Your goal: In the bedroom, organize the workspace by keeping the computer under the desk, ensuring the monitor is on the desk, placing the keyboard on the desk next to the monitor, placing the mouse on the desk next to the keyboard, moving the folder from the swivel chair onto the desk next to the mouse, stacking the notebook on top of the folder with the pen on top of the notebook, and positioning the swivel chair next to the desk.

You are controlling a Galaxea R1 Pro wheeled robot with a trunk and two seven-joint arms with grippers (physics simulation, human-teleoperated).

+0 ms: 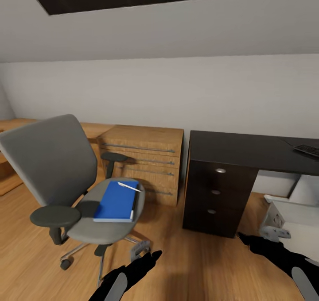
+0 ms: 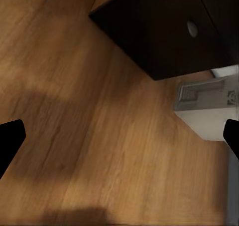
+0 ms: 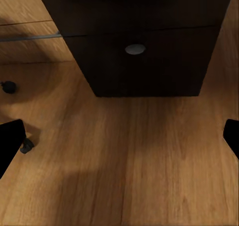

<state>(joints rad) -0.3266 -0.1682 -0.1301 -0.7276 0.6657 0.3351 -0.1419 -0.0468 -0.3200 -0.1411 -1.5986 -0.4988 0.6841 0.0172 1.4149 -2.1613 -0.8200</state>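
The grey swivel chair (image 1: 57, 168) stands on the floor left of the black desk (image 1: 239, 148), apart from it. The blue folder (image 1: 116, 201) lies on its seat, and the white pen (image 1: 128, 186) rests on the folder's far corner. A corner of the keyboard (image 1: 308, 149) shows on the desk at far right. The light grey computer (image 1: 288, 217) (image 2: 204, 99) sits on the floor under the desk. Low over the floor, my left gripper (image 1: 141, 251) (image 2: 119, 138) and right gripper (image 1: 274, 233) (image 3: 119, 138) are both open and hold nothing. Notebook, monitor and mouse are out of view.
A light-wood dresser (image 1: 146, 159) stands against the wall between chair and desk. The desk's drawer unit (image 1: 217, 194) (image 3: 144, 51) with round silver knobs faces me. Chair casters (image 3: 26, 146) sit on the wood floor (image 1: 199, 265) near my left gripper.
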